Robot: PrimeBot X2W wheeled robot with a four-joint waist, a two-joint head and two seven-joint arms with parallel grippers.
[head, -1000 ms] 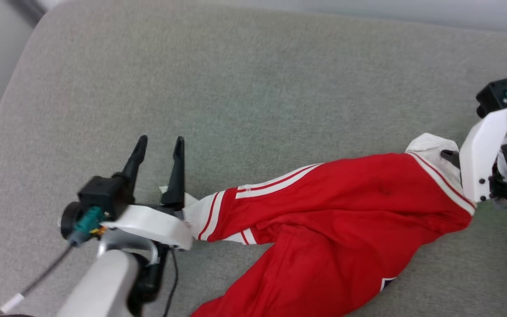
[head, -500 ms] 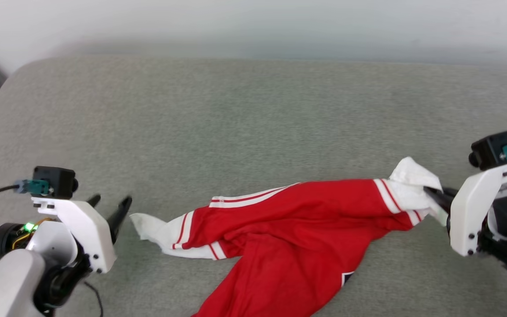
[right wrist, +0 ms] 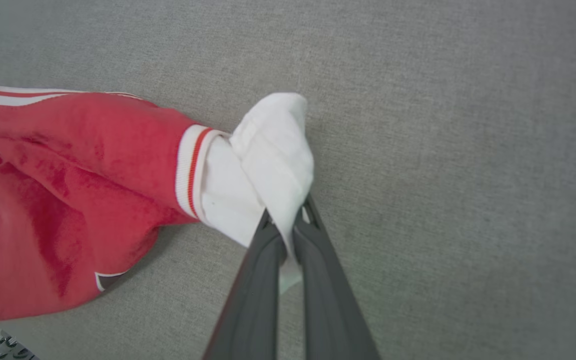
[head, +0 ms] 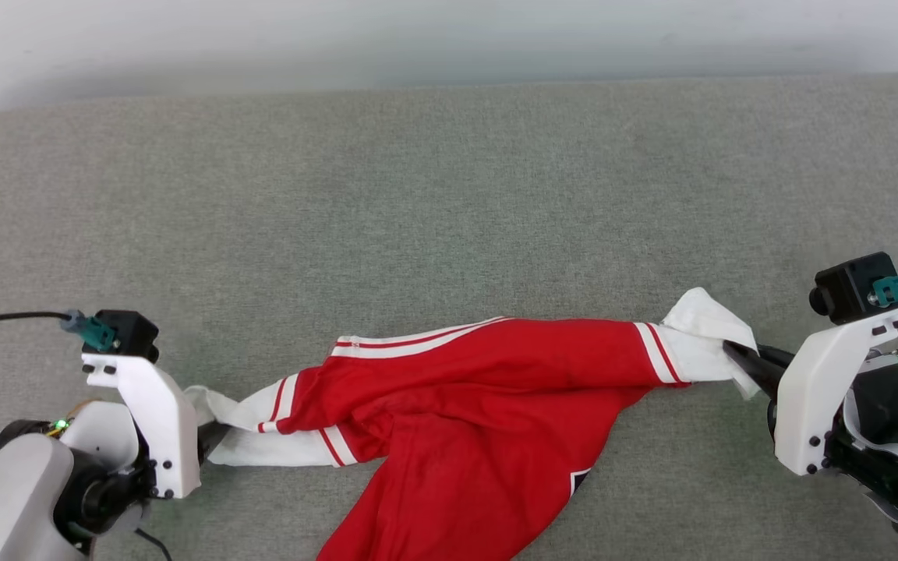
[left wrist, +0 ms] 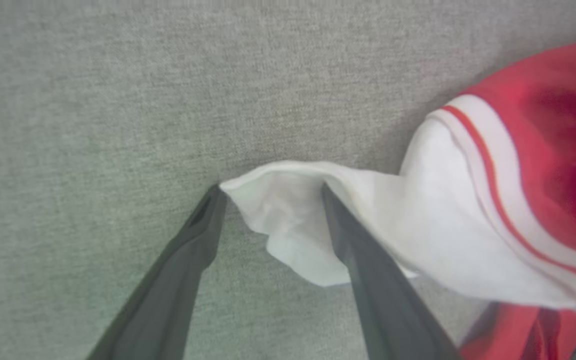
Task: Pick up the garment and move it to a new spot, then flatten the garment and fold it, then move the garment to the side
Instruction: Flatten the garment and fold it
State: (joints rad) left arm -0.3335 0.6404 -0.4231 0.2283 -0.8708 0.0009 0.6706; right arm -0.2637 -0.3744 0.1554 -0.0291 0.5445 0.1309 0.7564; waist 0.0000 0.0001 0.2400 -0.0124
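Garment on grey cushion, lying along its near side, sleeves stretched towards the cushion's left and right, red body bunched and twisted at the middle and running out of the head view at the cushion's near edge. Right gripper – fingers together, clamped on the white right sleeve end. Left gripper – fingers apart, straddling the left sleeve end without pinching it. Step judged in hand: taking both sleeves to flatten. Next move calls for closing the left fingers on the cloth, then drawing outward across the cushion. Cable trails over the cushion's left side; the main hindrance appears to be the garment's own twist.
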